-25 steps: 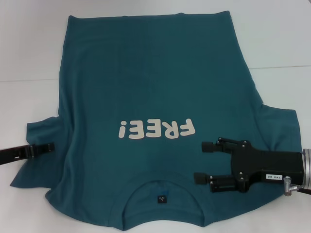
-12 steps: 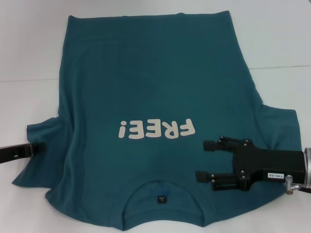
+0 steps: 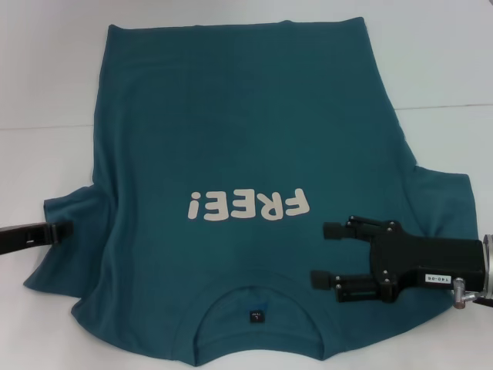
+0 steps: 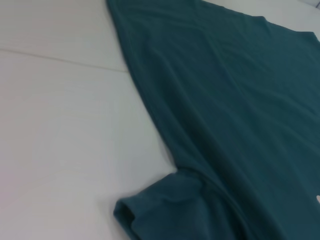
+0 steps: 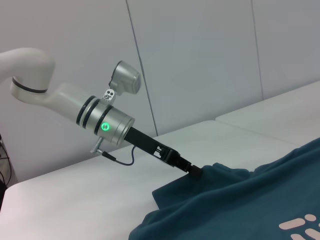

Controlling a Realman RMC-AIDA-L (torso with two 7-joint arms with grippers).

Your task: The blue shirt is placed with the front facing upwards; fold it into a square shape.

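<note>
Our right gripper [image 3: 325,254] hovers over the shoulder area of the large dark teal-blue cotton short-sleeved T-shirt [image 3: 246,139], its two black fingers spread wide apart and holding nothing; we judge it is lining up to take hold near the collar. In the head view the garment lies flat and face up on the white table [image 3: 439,69], cream "FREE!" lettering [image 3: 246,205] reading upside down to us, the round neckline with its small dark label [image 3: 255,315] nearest our body and the hem at the far side. That layout puts both sleeves within reach of an arm each. Our left gripper [image 3: 65,230] sits at the edge of the left sleeve [image 3: 65,254], its tip touching the cloth; whether it has pinched the fabric we cannot tell from this view. From the left wrist camera we see only the shirt's long side edge running across the table and the sleeve bunched into a soft roll at its cuff [image 4: 150,210], with none of that arm's own fingers showing. From the right wrist camera we look across the shirt to the left arm [image 5: 100,120], whose slim black end meets the raised corner of the sleeve [image 5: 200,172], where the cloth seems lifted a little off the table, which suggests a grip, and the fingertips are in view on top of the fabric. We judge the fold has not begun.
</note>
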